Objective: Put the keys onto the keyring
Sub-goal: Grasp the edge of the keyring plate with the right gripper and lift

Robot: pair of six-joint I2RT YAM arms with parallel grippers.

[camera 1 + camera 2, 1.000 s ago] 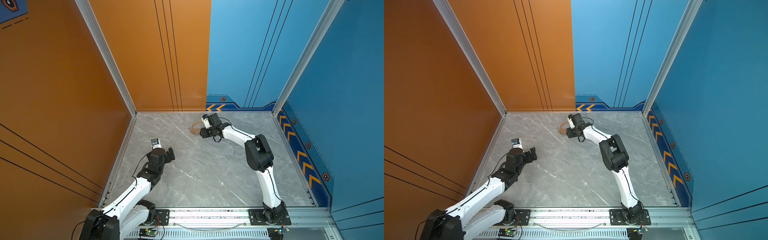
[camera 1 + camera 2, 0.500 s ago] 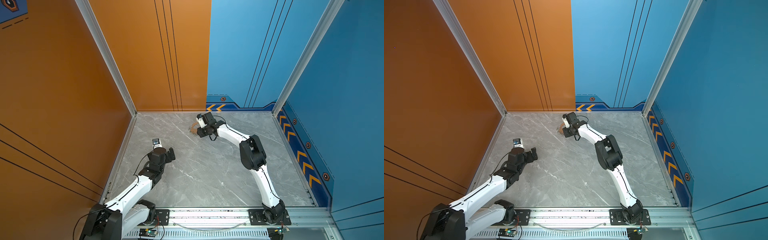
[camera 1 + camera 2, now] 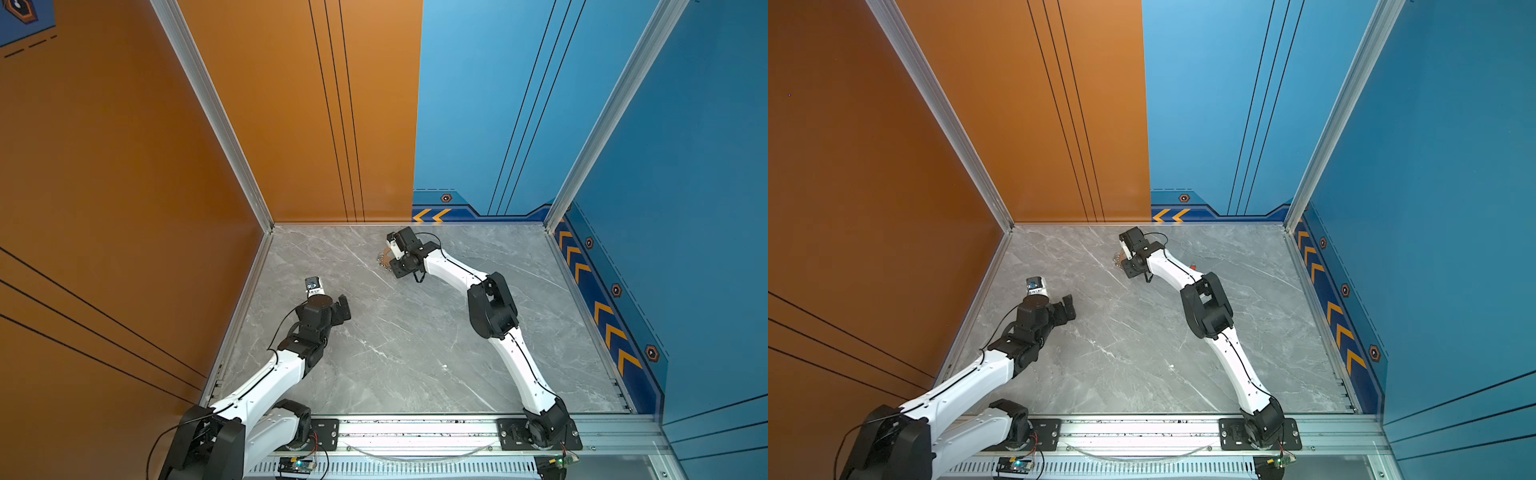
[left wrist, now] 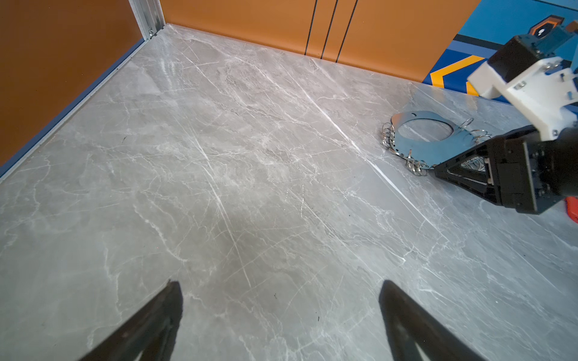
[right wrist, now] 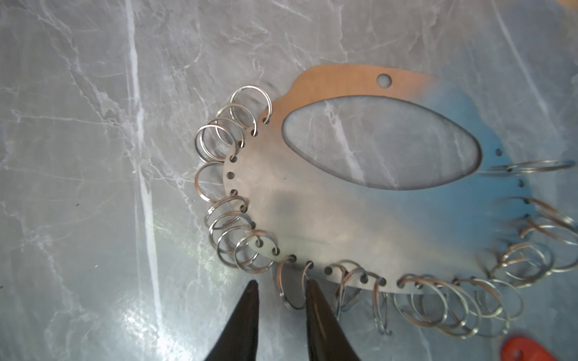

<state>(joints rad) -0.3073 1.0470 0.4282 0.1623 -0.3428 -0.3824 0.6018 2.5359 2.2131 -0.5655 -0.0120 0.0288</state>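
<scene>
The keyring (image 5: 312, 218) is a flat metal plate with an oval hole, edged with many small silver split rings; it lies on the marble floor near the back wall in both top views (image 3: 384, 258) (image 3: 1116, 258). My right gripper (image 5: 281, 283) hovers at its edge, jaws narrow but apart. One split ring (image 5: 291, 290) stands between the fingertips (image 5: 312, 290), touching one of them. An orange-red tag of the keys (image 5: 525, 348) lies beside the keyring, also seen in the left wrist view (image 4: 573, 212). My left gripper (image 4: 280, 284) is wide open over bare floor, far from the keyring (image 4: 419, 142).
Orange wall panels on the left and blue ones on the right enclose the marble floor (image 3: 415, 353). The right arm's elbow (image 3: 492, 309) rises over the floor's middle right. An aluminium rail (image 3: 415, 432) runs along the front edge.
The right gripper's jaws have narrowed around a split ring and it has shifted slightly left along the keyring's edge. The left arm has barely moved and stays open.
</scene>
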